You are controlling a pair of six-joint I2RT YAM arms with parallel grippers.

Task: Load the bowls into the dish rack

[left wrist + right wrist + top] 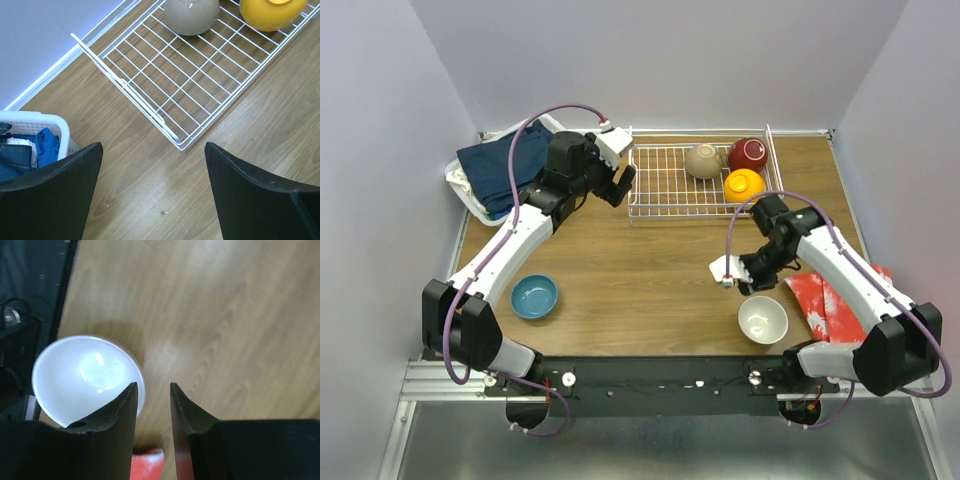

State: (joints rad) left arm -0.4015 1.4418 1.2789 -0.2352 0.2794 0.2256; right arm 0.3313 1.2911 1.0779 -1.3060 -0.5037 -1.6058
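Hiding white bowl (82, 377) rim: right end effector (153, 386).

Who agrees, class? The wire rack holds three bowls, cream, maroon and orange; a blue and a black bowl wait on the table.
One slip: the top external view shows a white bowl, not a black one, on the table. The rest holds: cream bowl, maroon bowl and orange bowl in the wire rack, blue bowl on the table.

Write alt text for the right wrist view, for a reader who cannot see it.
The right gripper, jaws slightly apart and empty, hangs over a wooden table at the edge of an upright white bowl. A red cloth shows below.
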